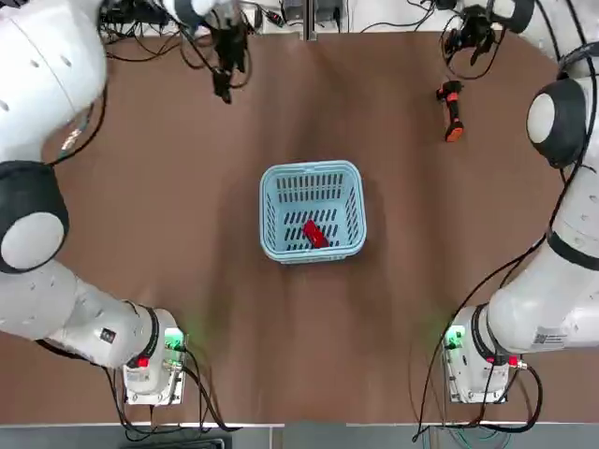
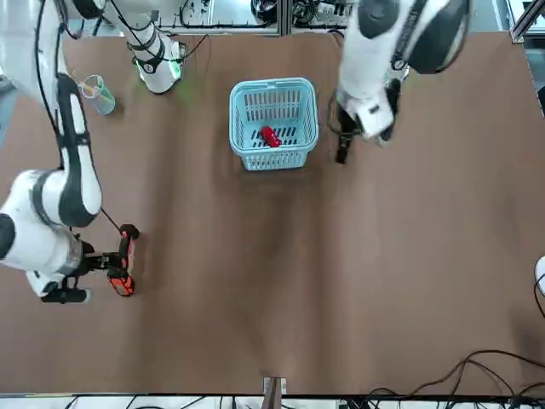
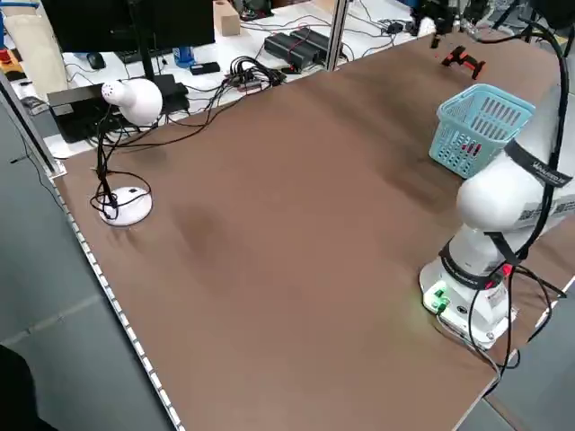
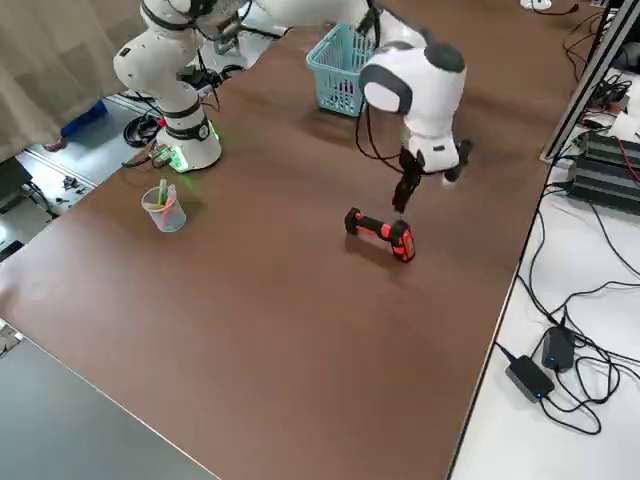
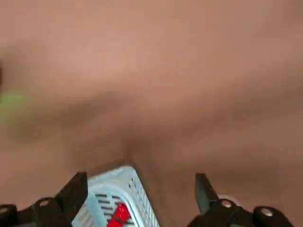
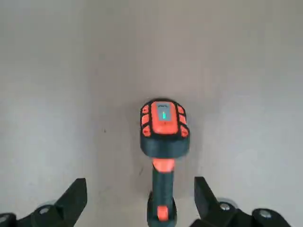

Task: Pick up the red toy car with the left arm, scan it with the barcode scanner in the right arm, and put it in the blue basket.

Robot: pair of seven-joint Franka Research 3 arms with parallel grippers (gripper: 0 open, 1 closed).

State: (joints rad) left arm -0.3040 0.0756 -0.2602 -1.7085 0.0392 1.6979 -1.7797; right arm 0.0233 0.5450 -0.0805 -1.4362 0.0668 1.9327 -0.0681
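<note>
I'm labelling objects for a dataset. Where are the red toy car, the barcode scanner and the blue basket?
red toy car (image 1: 314,234): top view, middle of its body.
barcode scanner (image 6: 164,122): right wrist view, orange head.
blue basket (image 1: 312,169): top view, far rim.

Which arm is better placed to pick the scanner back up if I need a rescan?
Right. The open right gripper hangs just above the scanner on the table; the left gripper is across the table, empty.

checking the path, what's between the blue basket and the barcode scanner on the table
Bare brown tabletop only, in the top view, between the light blue slotted plastic basket and the black-and-orange pistol-shaped scanner.
</note>
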